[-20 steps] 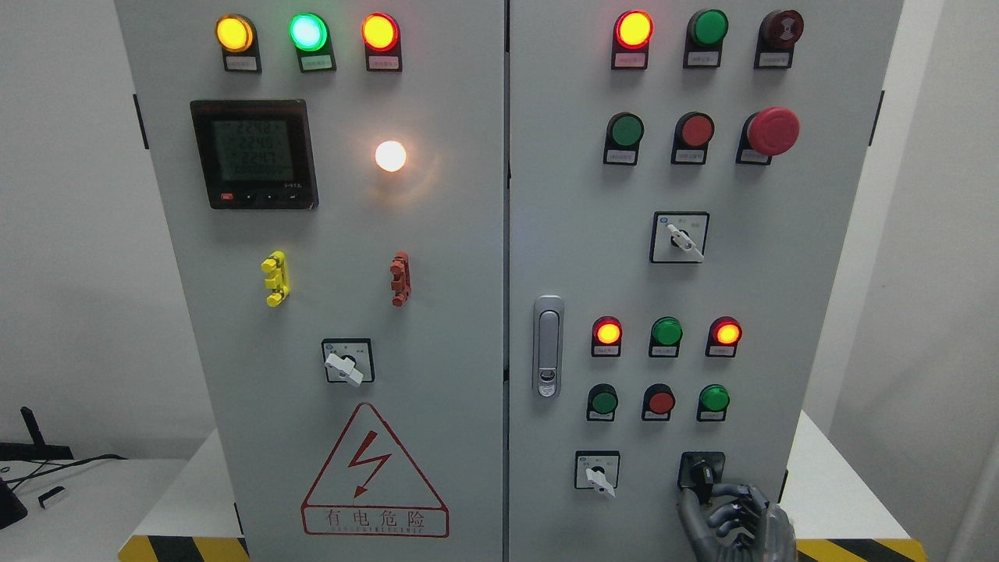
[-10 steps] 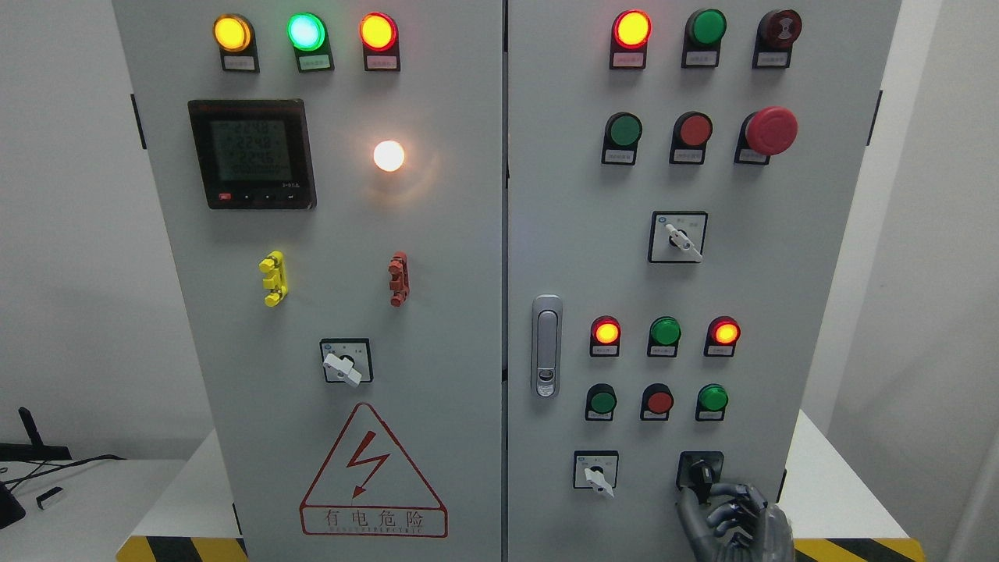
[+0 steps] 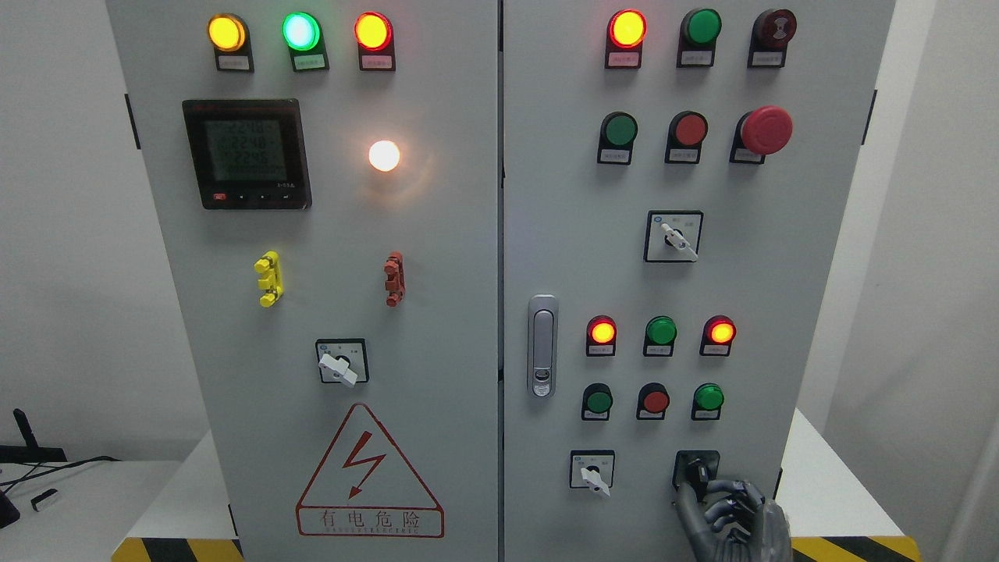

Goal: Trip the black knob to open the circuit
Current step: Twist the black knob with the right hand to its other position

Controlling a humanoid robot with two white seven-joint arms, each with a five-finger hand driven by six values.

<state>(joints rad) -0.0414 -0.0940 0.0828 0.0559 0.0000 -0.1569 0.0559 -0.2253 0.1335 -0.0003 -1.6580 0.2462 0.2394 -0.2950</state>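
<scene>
The black knob (image 3: 697, 470) sits in a black square plate at the lower right of the cabinet's right door (image 3: 562, 234). My right hand (image 3: 706, 493) comes up from the bottom edge just below it. Its grey fingers (image 3: 730, 499) are curled, with the thumb on the left of the knob's lower end and the index finger on its right. The hand covers the bottom of the knob. My left hand is out of the picture.
A white selector switch (image 3: 592, 471) is left of the knob. Above are three push buttons (image 3: 654, 400) and three indicator lamps (image 3: 660, 331). The door handle (image 3: 542, 343) is further left. A red mushroom stop button (image 3: 765, 129) is at the upper right.
The whole view has slid slightly to the left. My right hand has crept up a little, closer around the black knob.
</scene>
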